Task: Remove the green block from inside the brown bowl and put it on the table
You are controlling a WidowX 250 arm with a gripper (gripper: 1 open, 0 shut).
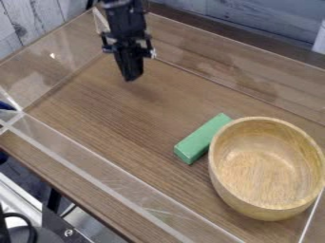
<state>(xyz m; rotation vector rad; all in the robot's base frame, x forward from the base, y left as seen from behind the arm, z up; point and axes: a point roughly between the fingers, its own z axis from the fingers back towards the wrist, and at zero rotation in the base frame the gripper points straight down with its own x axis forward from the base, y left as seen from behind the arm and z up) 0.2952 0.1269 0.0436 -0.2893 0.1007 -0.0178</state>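
Observation:
The green block (202,139) lies flat on the table (121,128), just left of the brown bowl (267,167) and touching or nearly touching its rim. Nothing lies inside the bowl. My gripper (129,74) hangs above the table's back left area, well away from both block and bowl. Its fingers are pressed together with nothing between them.
Low clear acrylic walls (76,157) run along the table's edges, the nearest one across the front left. A pale plank wall shows behind the table at the top left.

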